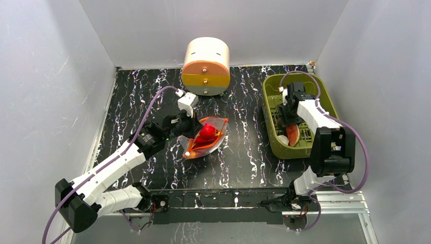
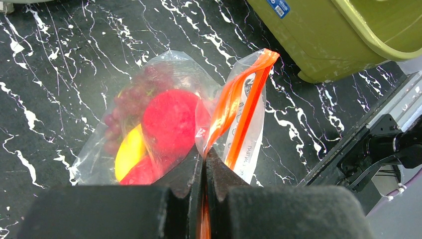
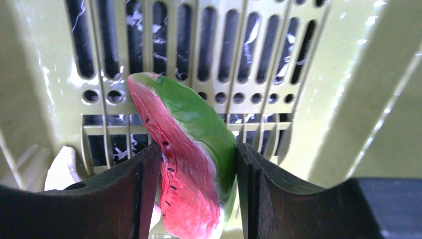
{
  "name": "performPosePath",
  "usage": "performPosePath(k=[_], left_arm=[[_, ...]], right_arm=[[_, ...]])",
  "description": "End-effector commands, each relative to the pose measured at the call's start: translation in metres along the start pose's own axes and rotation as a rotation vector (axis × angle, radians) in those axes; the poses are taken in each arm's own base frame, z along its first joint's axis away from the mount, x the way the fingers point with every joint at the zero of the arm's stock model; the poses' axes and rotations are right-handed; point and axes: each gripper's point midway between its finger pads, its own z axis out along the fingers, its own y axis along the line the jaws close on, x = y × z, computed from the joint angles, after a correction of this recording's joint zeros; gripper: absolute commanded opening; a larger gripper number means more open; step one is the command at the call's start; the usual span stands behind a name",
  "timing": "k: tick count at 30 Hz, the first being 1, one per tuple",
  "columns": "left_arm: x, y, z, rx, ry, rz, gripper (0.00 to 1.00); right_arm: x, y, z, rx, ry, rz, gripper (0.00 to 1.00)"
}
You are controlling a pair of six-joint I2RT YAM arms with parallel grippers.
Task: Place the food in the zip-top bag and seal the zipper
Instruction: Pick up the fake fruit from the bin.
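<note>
Bearing illegible print, zip-top bag [image 2: 245, 142], bin sticker [image 2: 278, 6]

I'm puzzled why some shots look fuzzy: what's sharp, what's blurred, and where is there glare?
Top external view: evenly lit, table sharp. Left wrist view: zip-top bag sharp with glints on its crinkles, near left fingers blurred. Right wrist view: watermelon slice crisp, right fingers dark and soft, bin wall washed out by reflections.
</note>
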Motion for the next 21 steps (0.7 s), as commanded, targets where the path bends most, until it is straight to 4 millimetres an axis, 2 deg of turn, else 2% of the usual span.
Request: performPosePath(k=[1, 11, 16, 21], left_arm=[[-0.026, -0.003, -0.005, 0.001, -0.068, 0.009, 0.00], [-0.035, -0.006, -0.010, 0.006, -0.092, -0.009, 0.00], [-0.039, -0.010, -0.016, 0.019, -0.099, -0.028, 0.00], [-0.039, -0.016, -0.023, 0.048, -0.113, -0.054, 0.00]], right_arm=[[-0.043, -0.037, -0.041, 0.153, -0.168, 0.079, 0.16], [-0.067, -0.057, -0.096, 0.231, -0.319, 0.155, 0.12], [-0.076, -0.054, -0.120, 0.197, -0.367, 0.192, 0.11], [-0.097, -0.052, -0.151, 0.147, -0.452, 0.205, 0.11]])
